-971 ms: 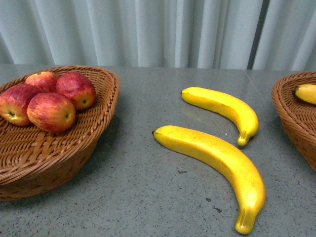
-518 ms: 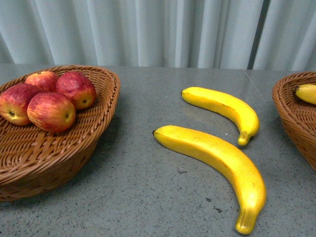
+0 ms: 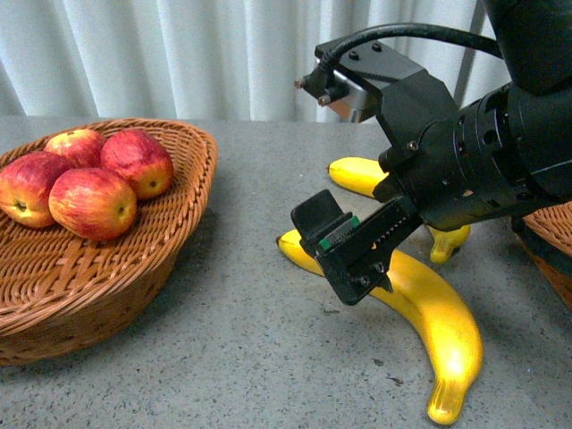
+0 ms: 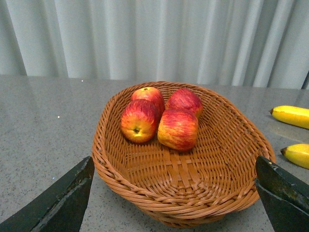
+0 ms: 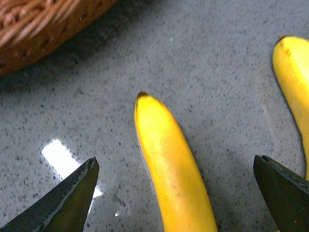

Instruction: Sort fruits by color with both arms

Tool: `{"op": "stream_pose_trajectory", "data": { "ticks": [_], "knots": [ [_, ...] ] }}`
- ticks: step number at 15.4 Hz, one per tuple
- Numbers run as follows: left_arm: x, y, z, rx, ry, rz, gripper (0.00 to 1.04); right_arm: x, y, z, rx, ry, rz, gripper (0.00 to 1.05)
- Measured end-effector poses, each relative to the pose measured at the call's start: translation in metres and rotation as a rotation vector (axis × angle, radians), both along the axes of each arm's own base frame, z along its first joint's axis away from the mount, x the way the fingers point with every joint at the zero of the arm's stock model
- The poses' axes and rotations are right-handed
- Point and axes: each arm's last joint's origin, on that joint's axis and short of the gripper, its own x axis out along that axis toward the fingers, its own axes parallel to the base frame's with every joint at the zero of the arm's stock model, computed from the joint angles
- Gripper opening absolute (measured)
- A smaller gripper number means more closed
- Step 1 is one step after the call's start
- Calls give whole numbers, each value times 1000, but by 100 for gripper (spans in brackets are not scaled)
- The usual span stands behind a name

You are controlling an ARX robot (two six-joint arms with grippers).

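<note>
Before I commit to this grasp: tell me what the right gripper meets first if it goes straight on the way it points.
Most likely the nearer banana: it lies centred between the open fingers of the right gripper. How far off it is remains unclear.

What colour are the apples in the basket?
Apples: red, yellow-streaked; left wrist view shows best.

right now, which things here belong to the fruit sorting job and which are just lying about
Part of the job:
four red apples in the left wicker basket
near banana, under the open right gripper
far banana
right wicker basket
open left gripper

Just backdrop:
grey table
pale curtain
</note>
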Motion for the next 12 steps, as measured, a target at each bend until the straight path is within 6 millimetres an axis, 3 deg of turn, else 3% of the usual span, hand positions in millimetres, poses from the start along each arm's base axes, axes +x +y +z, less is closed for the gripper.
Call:
{"op": "stream_pose_trajectory", "data": {
  "ticks": [9, 10, 12],
  "knots": [
    [0, 0, 0, 0, 0, 0, 98, -3, -4, -33, -123, 91, -1, 98],
    [0, 0, 0, 0, 0, 0, 98, -4, -4, -36, -132, 96, -4, 90],
    [0, 0, 0, 0, 0, 0, 98, -5, -3, -37, -147, 83, 2, 65]
  ]
}}
